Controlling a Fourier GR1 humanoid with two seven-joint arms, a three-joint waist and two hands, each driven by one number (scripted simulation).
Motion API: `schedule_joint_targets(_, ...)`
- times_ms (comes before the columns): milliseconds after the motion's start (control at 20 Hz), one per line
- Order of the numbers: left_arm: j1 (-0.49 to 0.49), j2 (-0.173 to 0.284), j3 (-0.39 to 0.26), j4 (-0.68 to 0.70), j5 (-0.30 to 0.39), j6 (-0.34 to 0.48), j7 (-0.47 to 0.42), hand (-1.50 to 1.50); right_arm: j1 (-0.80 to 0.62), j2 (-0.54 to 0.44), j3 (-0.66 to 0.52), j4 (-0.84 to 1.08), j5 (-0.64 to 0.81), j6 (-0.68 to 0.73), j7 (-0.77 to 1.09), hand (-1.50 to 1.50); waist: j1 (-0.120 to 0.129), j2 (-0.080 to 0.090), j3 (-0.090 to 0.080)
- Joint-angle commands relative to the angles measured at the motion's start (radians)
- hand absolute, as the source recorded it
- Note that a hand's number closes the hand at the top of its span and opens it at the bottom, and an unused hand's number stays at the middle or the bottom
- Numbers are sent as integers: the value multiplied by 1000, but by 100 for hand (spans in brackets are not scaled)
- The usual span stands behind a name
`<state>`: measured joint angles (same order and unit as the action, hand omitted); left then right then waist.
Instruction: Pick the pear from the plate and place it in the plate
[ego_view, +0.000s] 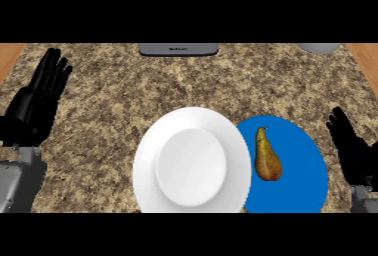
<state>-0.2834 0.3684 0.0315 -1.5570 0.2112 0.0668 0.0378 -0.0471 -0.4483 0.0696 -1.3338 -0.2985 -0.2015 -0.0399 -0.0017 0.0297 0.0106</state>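
Pear (266, 161) lies on blue plate (295, 165), at 3 o'clock of white plate (192, 162). Right robot hand (354, 150) and left robot hand (37, 102) both open, empty. Risk: tapered pear rolls from the grasp, or the touching plates shift.

Even bright light — soft, shadowless, glare-free

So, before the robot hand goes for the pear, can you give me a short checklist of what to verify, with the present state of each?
1. Pear lies on the blue plate: ok.
2. Nothing covers the pear: ok.
3. White plate holds nothing: ok.
4. Right robot hand open, beside the blue plate: ok.
5. Left robot hand open, away from both plates: ok.
6. Whether the plates overlap or only touch: they overlap.
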Motion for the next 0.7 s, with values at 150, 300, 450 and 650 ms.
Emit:
schedule_joint_targets(150, 111, -31, -53, 123, -71, -19, -62, 0, -195, 200, 200, -74, 205, -237, 106, 150, 36, -22, -14)
schedule_joint_targets(300, 114, -17, -62, 109, -64, -29, -19, 0, -201, -114, 236, 1, 488, -230, 79, 150, 57, -17, -68)
schedule_joint_targets(450, 185, -55, -79, 151, -83, -13, -69, 0, -213, 209, 264, -41, 589, -609, 38, -150, 24, -29, -14)
schedule_joint_targets(650, 213, -85, -108, 172, -109, -12, -119, 0, -248, 381, 408, 74, 820, -799, 45, -150, 24, -28, -13)
